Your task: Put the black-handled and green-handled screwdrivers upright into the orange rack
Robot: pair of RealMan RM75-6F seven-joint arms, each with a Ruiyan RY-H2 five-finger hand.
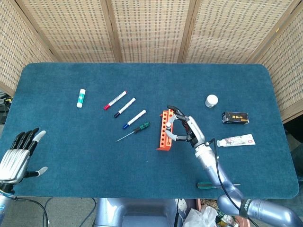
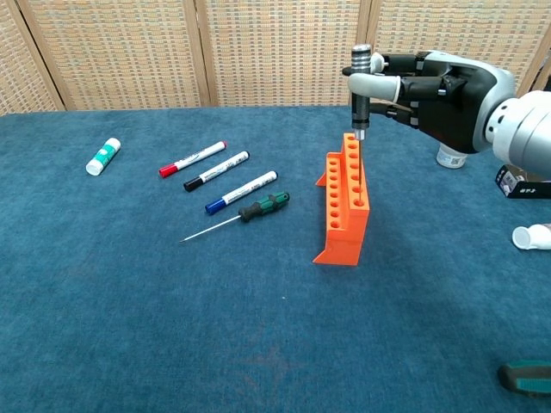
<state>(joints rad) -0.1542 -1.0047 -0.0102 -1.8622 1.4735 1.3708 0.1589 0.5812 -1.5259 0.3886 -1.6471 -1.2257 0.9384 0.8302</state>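
Pinching the black screwdriver (image 2: 361,90) by its handle, the right hand (image 2: 448,86) has it upright in the orange rack (image 2: 345,202). It looks light and stiff, so a handle grip suits; the left hand (image 1: 16,153) idles open.

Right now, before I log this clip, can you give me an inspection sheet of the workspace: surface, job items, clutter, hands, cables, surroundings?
Surface: blue table, cloth-like top.
Job's things: orange rack stands upright mid-table; black-handled screwdriver is upright, its tip at a front hole of the rack; green-handled screwdriver lies flat left of the rack.
Clutter: three markers, glue stick, white jar, black box, tube, another green-handled tool at the near edge.
Hands: right hand pinches the black-handled screwdriver's handle; left hand hangs off the table's left edge, holding nothing, fingers apart.
Cables: one black cable along the right arm.
Surroundings: woven screen panels behind and at both sides.
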